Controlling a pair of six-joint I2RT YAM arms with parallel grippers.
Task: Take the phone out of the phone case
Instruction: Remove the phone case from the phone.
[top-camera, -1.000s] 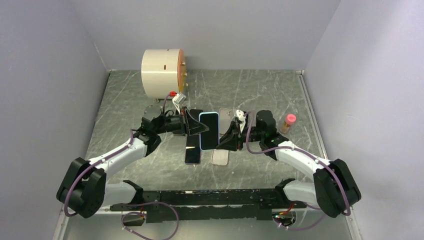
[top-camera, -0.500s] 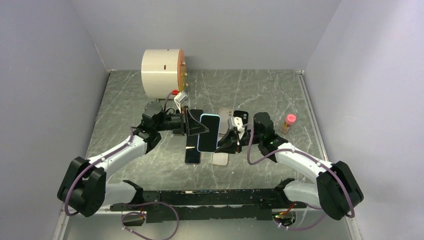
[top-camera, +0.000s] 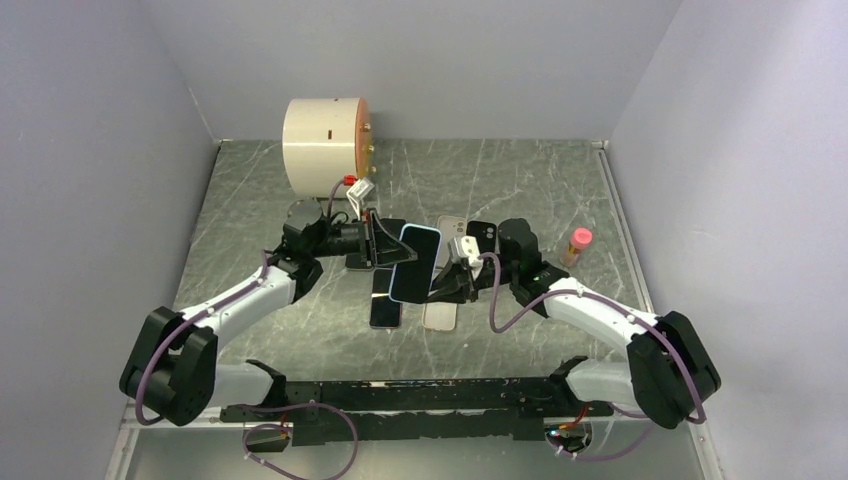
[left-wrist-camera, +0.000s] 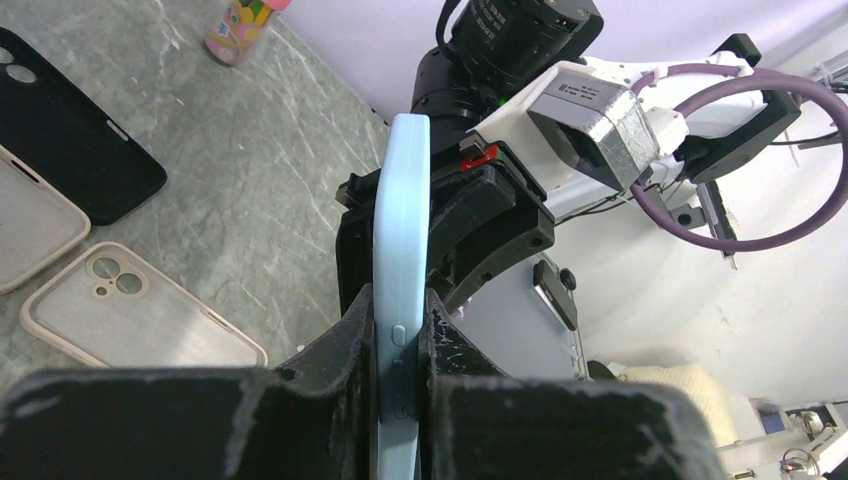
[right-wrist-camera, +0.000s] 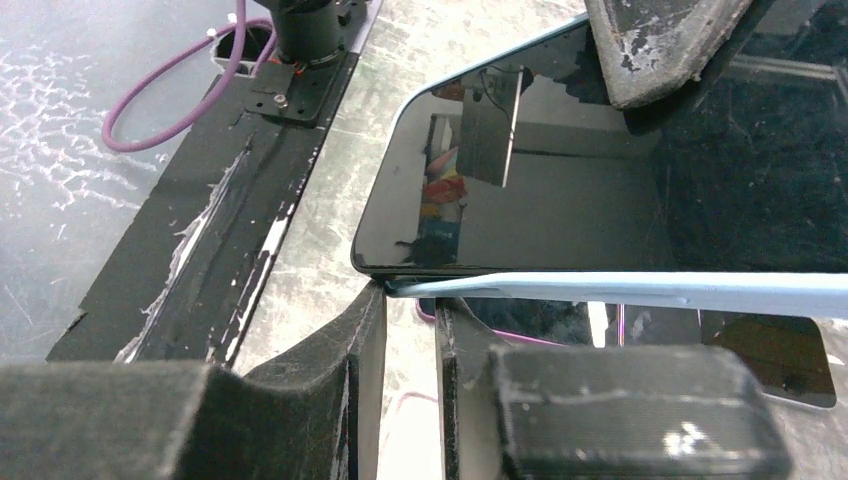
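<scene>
Blue phone case (left-wrist-camera: 402, 200) clamped in left gripper (left-wrist-camera: 400, 345) jaws, right gripper (right-wrist-camera: 408, 325) alongside

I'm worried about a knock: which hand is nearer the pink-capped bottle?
Right. The right hand is at the cased phone's edge on the bottle's side; the left hand holds the opposite edge, farther away.

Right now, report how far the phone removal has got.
Done: the blue-cased phone is lifted off the table, clamped by the left gripper. In hand: the right gripper pinches its corner edge. Left: the phone still sits in its case, with only the case edge pulled slightly away at the corner.
</scene>
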